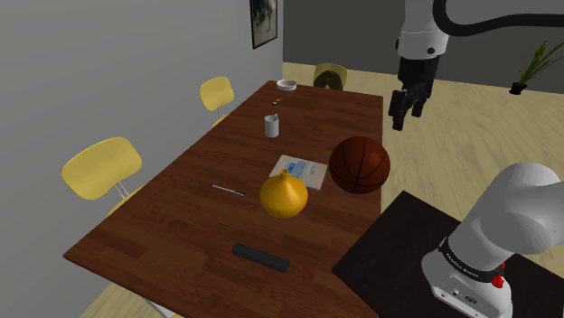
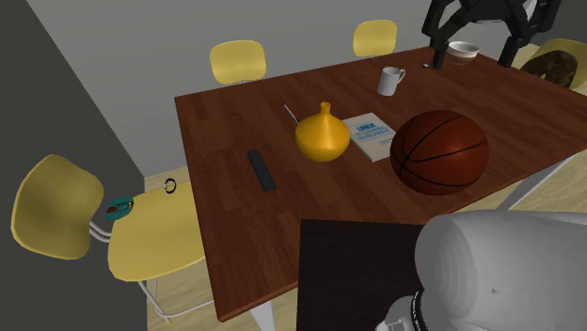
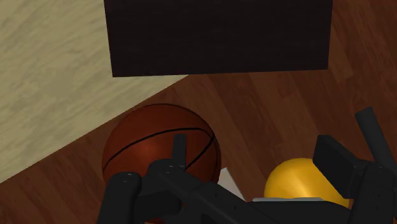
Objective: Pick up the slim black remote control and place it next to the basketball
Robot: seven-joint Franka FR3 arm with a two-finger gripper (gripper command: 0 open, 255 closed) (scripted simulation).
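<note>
Nearest the lens, the white arm link rises from the dark box stand. The slim black remote control lies flat on the dark wooden table, close to the table's near end in the shoulder view, with nothing touching it. Just beyond it stands a yellow gourd-shaped vase. To the vase's left in the shoulder view is a thin pen, and behind it a blue-and-white booklet. The basketball rests beside the booklet, near the table's right edge in that view and well apart from the remote control. Farther along are a white mug and a small bowl. The black gripper hangs high above the table, near the basketball and the vase. Its fingers are spread apart and grasp nothing. Yellow chairs flank the table.
</note>
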